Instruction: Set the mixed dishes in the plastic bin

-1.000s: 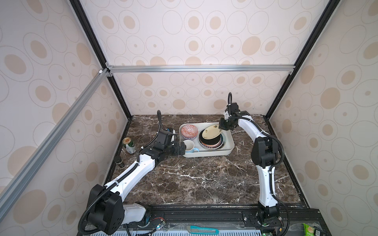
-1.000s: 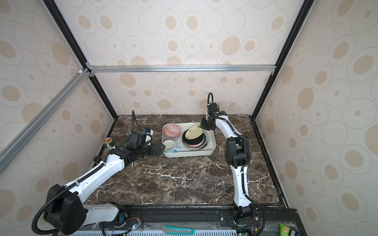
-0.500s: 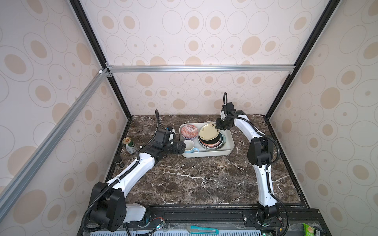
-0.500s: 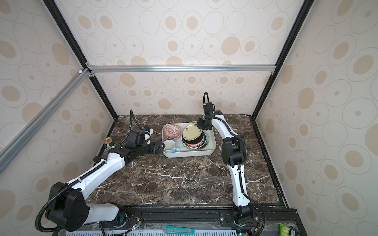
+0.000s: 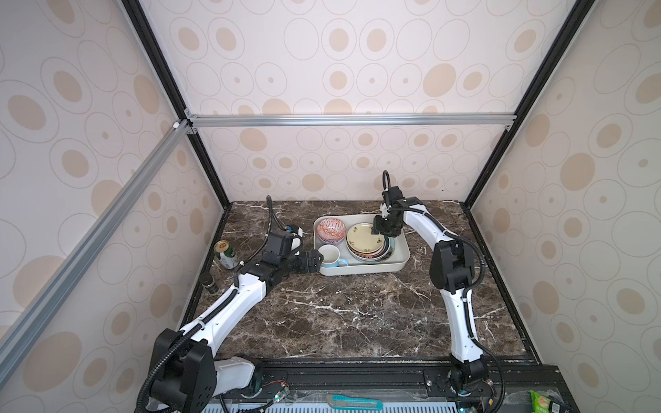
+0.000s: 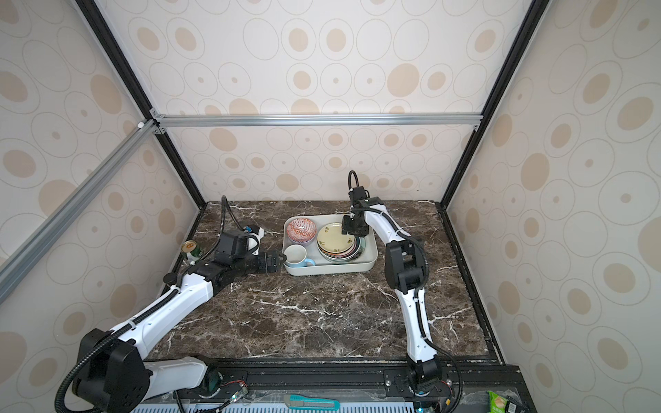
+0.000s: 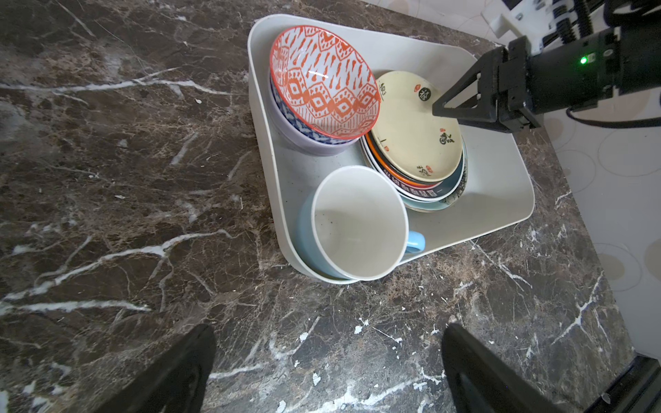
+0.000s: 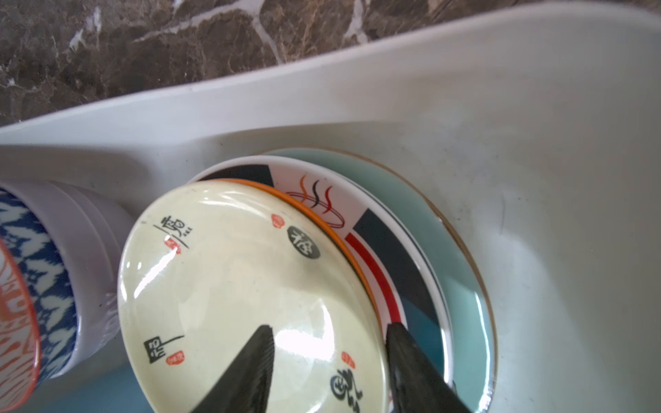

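The plastic bin stands at the back middle of the marble table. Inside, a red-white patterned bowl nests in a lavender bowl. A light-blue mug stands at the front left corner. A cream plate lies on top of a stack of orange, striped and teal plates. My right gripper is open, its fingers straddling the cream plate's rim. My left gripper is open and empty, just outside the bin by the mug.
A green drink can and a small dark jar stand at the table's left edge. Black frame posts rise at the back corners. A teal utility knife lies on the front rail.
The right gripper moved left over the bin, and the tilted cream plate it held now lies flat on the stack. Its jaws have opened. The left arm barely moved.
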`<state>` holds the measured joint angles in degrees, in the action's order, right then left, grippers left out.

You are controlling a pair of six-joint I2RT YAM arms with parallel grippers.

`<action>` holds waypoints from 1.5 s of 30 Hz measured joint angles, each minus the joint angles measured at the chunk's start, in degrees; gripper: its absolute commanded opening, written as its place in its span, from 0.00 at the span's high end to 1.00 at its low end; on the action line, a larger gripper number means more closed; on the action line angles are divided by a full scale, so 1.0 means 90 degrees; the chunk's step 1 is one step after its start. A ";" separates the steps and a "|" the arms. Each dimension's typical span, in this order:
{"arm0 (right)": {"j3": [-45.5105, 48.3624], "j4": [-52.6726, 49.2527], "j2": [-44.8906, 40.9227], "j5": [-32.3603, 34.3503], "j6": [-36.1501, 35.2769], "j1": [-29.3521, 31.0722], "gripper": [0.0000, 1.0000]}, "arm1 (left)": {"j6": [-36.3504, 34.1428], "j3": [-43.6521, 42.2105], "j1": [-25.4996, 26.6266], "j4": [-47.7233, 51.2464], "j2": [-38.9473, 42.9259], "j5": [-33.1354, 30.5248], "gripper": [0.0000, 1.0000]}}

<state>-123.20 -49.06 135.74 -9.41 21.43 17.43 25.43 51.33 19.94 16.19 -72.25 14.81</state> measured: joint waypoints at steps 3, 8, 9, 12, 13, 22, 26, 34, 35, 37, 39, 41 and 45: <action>0.0000 -0.0095 -0.0049 0.0078 -0.0056 0.0015 0.30 | 0.0000 -0.0036 -0.0015 -0.0007 0.0000 0.0022 0.01; 0.0153 -0.0221 -0.0464 0.0294 -0.0240 0.0024 0.00 | 0.0000 -0.0039 -0.0036 -0.0010 0.0036 -0.0005 0.01; 0.0219 -0.0248 -0.0622 0.0347 -0.0279 0.0024 0.00 | 0.0000 -0.0039 -0.0039 -0.0010 0.0061 -0.0039 0.01; 0.0529 -0.0282 -0.1253 0.0464 -0.0350 0.0024 0.00 | 0.0000 -0.0039 -0.0039 -0.0007 0.0177 -0.0146 0.01; 0.0729 -0.0267 -0.1549 0.0515 -0.0384 0.0024 0.00 | 0.0000 -0.0039 -0.0039 -0.0007 0.0236 -0.0197 0.01; 0.3895 0.0257 -0.4779 0.1166 -0.0556 0.0024 0.00 | 0.0007 -0.0308 -0.0061 -0.0029 0.0899 -0.1197 0.01; 0.5394 0.0488 -0.5826 0.1566 -0.0505 -0.0007 0.00 | 0.0078 -0.0782 -0.0073 -0.0056 0.1365 -0.1552 0.01; 0.7128 0.0964 -0.6562 0.1615 -0.0185 -0.0112 0.12 | 0.0525 -0.1484 -0.0073 0.0039 0.2312 -0.1938 0.01; 0.7198 0.1030 -0.6586 0.1615 -0.0148 -0.0112 0.07 | 0.0580 -0.1617 -0.0075 0.0068 0.2465 -0.2120 0.01; 0.7342 0.1192 -0.6686 0.1642 -0.0112 -0.0112 0.00 | 0.0656 -0.1836 -0.0075 0.0090 0.2669 -0.2463 0.01; 0.7538 0.1362 -0.6868 0.1780 -0.0073 -0.0112 0.00 | 0.0695 -0.2069 -0.0075 0.0053 0.2849 -0.2815 0.01; 0.7793 0.1547 -0.7072 0.2030 -0.0085 -0.0112 0.00 | 0.0690 -0.2409 -0.0075 -0.0192 0.3079 -0.3113 0.01; 0.8187 0.1829 -0.7155 0.2506 -0.0109 -0.0223 0.02 | 0.0726 -0.3084 -0.0075 -0.0818 0.3468 -0.3575 0.01</action>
<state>-49.52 -32.60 71.35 13.15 20.45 15.42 31.97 23.57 19.27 8.82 -41.04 -17.37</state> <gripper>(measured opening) 0.996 0.990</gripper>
